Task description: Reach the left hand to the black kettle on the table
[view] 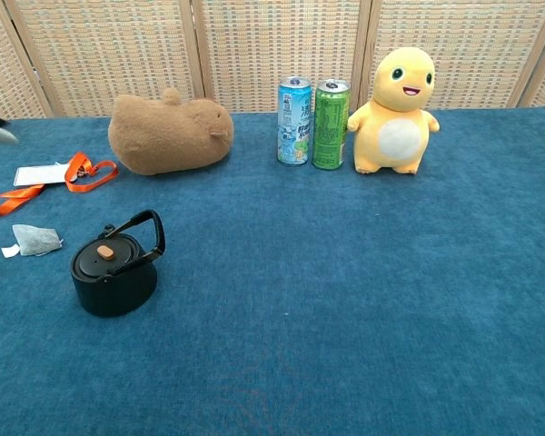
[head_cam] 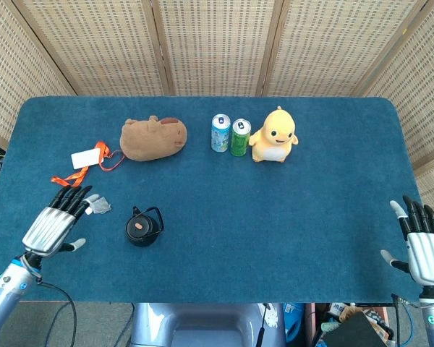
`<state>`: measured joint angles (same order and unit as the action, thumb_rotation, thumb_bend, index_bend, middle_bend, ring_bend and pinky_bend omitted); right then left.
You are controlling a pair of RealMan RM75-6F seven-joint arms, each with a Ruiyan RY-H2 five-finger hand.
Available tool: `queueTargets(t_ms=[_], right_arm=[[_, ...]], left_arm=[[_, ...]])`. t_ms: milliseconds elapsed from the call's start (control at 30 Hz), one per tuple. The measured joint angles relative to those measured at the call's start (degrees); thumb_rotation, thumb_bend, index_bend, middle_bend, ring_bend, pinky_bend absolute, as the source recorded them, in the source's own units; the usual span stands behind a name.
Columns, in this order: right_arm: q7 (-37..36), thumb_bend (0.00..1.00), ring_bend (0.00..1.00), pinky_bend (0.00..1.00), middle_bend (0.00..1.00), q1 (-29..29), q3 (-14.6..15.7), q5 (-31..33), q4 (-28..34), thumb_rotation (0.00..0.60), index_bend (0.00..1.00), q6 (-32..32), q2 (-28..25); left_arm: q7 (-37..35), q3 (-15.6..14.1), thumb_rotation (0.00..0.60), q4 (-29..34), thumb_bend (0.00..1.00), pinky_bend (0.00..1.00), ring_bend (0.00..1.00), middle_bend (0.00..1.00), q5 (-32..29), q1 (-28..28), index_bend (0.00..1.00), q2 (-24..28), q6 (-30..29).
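Kettle [head_cam: 142, 228] stands upright left of table [head_cam: 289, 217] centre, handle up for grasping. Left hand [head_cam: 54, 225], empty with fingers spread, hovers left of kettle, apart from it. Right hand [head_cam: 421, 254] hovers empty, fingers apart, far right of kettle.

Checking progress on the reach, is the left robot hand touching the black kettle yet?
No, in the head view the left robot hand hovers open beside the black kettle, with bare blue table between them.
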<state>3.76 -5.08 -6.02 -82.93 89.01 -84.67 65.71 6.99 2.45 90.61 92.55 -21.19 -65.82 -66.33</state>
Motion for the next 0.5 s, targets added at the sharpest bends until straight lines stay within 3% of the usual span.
queueTargets(t_ms=[300, 500], right_arm=[[0.4, 0.0, 0.0, 0.0, 0.0, -0.4, -0.39, 1.25, -0.73, 0.6, 0.0, 1.0, 0.4], [0.63, 0.0, 0.0, 0.0, 0.0, -0.47, -0.27, 1.28, -0.9, 0.6, 0.0, 1.14, 0.6]], left_arm=[[-0.46, 0.43, 0.6, -0.49, 0.4, 0.0, 0.0, 0.0, -1.02, -7.11, 0.4, -1.81, 9.01], [1.56, 0.55, 0.6, -0.76, 0.41, 0.0, 0.0, 0.0, -2.86, -8.94, 0.42, -3.41, 11.24]])
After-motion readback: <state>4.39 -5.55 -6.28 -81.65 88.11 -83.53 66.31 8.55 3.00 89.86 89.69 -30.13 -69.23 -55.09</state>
